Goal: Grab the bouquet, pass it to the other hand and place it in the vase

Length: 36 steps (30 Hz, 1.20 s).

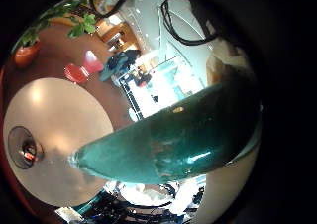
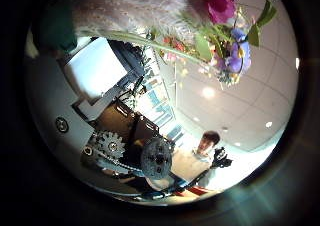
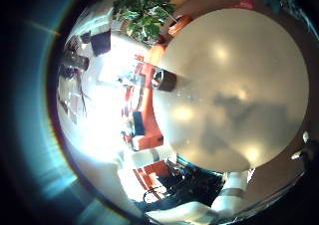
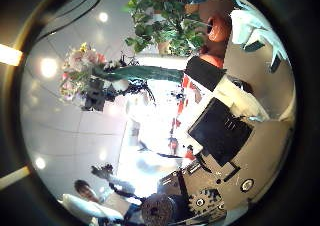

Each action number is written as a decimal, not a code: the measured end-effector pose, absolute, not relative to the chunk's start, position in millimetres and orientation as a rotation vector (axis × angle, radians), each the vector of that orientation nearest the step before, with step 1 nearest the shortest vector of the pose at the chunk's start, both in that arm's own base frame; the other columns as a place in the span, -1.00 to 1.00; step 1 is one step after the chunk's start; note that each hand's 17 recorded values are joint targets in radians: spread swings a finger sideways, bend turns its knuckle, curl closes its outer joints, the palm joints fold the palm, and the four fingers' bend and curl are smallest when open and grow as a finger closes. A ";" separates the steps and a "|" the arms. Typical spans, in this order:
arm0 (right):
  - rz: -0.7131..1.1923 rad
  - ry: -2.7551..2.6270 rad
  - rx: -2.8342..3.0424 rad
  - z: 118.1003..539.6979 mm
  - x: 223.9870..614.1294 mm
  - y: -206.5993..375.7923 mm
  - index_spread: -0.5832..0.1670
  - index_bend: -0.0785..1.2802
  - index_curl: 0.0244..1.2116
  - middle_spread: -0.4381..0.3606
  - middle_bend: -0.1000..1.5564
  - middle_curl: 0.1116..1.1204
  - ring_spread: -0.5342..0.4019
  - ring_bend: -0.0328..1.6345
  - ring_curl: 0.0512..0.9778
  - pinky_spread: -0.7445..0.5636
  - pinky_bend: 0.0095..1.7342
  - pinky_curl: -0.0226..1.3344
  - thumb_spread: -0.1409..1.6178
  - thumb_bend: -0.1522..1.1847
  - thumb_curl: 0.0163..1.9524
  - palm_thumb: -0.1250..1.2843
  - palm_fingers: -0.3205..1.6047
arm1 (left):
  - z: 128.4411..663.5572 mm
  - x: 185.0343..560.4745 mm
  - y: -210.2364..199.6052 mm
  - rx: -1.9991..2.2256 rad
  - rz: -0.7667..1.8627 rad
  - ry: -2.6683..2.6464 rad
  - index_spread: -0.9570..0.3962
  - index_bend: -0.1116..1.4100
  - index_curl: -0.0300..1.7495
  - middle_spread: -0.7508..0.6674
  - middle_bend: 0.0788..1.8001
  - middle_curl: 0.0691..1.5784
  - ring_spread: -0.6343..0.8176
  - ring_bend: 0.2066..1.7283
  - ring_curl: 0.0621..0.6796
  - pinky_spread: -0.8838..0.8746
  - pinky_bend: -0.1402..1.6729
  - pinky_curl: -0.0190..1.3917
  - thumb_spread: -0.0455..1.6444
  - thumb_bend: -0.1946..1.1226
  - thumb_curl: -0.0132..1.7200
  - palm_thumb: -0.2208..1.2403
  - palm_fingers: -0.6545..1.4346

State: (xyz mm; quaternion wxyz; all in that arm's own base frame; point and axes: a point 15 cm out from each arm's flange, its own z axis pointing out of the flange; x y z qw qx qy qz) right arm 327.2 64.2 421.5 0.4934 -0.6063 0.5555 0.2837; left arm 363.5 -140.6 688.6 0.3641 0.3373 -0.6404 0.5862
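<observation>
The bouquet (image 4: 100, 76) shows in the right thumb side palm view, held up in the air by the left hand (image 4: 97, 96), whose dark fingers curl round it below the blooms; its wrapped stem (image 4: 150, 73) points sideways. The wrap (image 1: 178, 135) lies close across the left little finger side palm view. The blooms (image 2: 220, 31) fill one edge of the left thumb side palm view. A small round vase (image 3: 164, 79) stands near the round table's (image 3: 229, 86) rim, and also shows in the left little finger side palm view (image 1: 22, 147). My right hand (image 4: 225, 131) is away from the bouquet and holds nothing.
The round table (image 1: 59, 115) lies well below both hands. A leafy potted plant (image 4: 175, 21) and chairs (image 1: 77, 73) stand on the floor beyond it. A white arm segment (image 3: 234, 190) shows beside the table.
</observation>
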 end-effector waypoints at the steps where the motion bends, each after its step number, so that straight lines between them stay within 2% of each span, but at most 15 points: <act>1: 0.686 1.349 -1.468 421.3 327.5 63.0 -0.56 -0.51 0.06 -0.43 0.20 0.11 -0.45 0.55 0.07 -0.70 0.28 -0.02 0.32 -0.81 -0.35 0.24 0.08 | 695.0 365.3 -137.6 0.874 1.538 -1.652 -0.55 0.17 0.26 -0.65 0.27 0.20 -0.68 0.76 0.61 -0.63 0.48 0.45 0.32 -0.54 -0.12 0.72 0.59; 7: 0.673 1.351 -1.470 423.3 326.3 62.1 -0.59 -0.55 0.07 -0.44 0.13 0.12 -0.46 0.51 0.04 -0.72 0.25 -0.08 0.32 -0.81 -0.39 0.25 0.13 | 711.6 374.5 -99.5 0.954 1.677 -1.671 -0.58 0.14 0.33 -0.66 0.27 0.21 -0.68 0.76 0.59 -0.65 0.46 0.51 0.33 -0.57 -0.09 0.72 0.59; 15: 0.657 1.352 -1.469 425.7 325.7 60.8 -0.62 -0.60 0.09 -0.46 0.08 0.15 -0.47 0.46 0.02 -0.72 0.20 -0.13 0.32 -0.81 -0.43 0.26 0.16 | 703.3 375.7 -79.8 1.008 1.729 -1.683 -0.61 0.09 0.39 -0.67 0.25 0.22 -0.68 0.76 0.57 -0.68 0.41 0.57 0.34 -0.61 -0.05 0.73 0.61; 31: 0.660 1.349 -1.478 424.6 325.5 64.6 -0.63 -0.61 0.10 -0.49 0.02 0.22 -0.46 0.42 0.03 -0.73 0.16 -0.19 0.32 -0.81 -0.45 0.27 0.17 | 606.9 401.1 -68.8 1.072 1.641 -1.524 -0.66 -0.01 0.47 -0.70 0.20 0.25 -0.68 0.73 0.53 -0.73 0.34 0.67 0.36 -0.66 0.01 0.76 0.64; 36: 0.718 1.375 -1.440 402.2 315.2 70.6 -0.63 -0.61 0.09 -0.50 0.00 0.24 -0.46 0.41 0.04 -0.71 0.15 -0.20 0.32 -0.80 -0.46 0.28 0.18 | 589.7 403.3 -71.4 1.069 1.625 -1.505 -0.67 -0.03 0.49 -0.70 0.19 0.26 -0.68 0.72 0.52 -0.74 0.32 0.69 0.36 -0.67 0.02 0.77 0.64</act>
